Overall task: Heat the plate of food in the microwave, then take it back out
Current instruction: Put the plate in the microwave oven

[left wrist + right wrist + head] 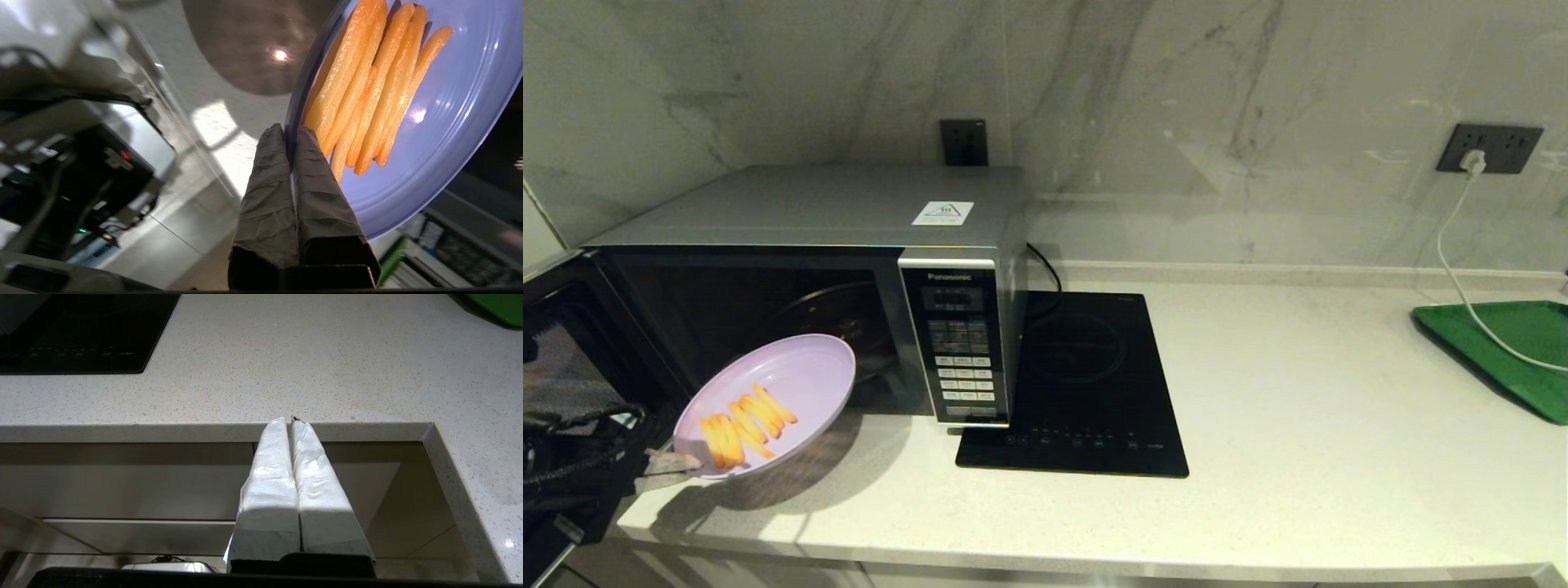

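The plate of food [768, 400] hangs in the air just in front of the microwave [809, 269], tilted, its far edge raised toward the open cavity and its near edge low where I hold it. It is a thin plastic thing, light and stiff by the look of it, with a glossy face that I judge slippery. The fries [743, 420] lie loose in a bundle toward my side of it, and with this tilt they could slide to the low rim or off it. The only place to take hold is the low rim, and that is where my left gripper [674, 464] is: both fingers [318, 183] pressed together on the rim's edge, one above and one below, right beside the fries. A pinch at one edge leaves the whole plate cantilevered, so I reckon it will want to sag or twist unless I bring it level.

The microwave's door stands swung open on its left side, the dark chamber and its turntable visible behind the plate. Just right of the microwave lies the black cooktop [1078, 384], touching its base. My right gripper [291, 420] is parked well to the right of the microwave, below the counter edge [204, 430], fingers closed on nothing.
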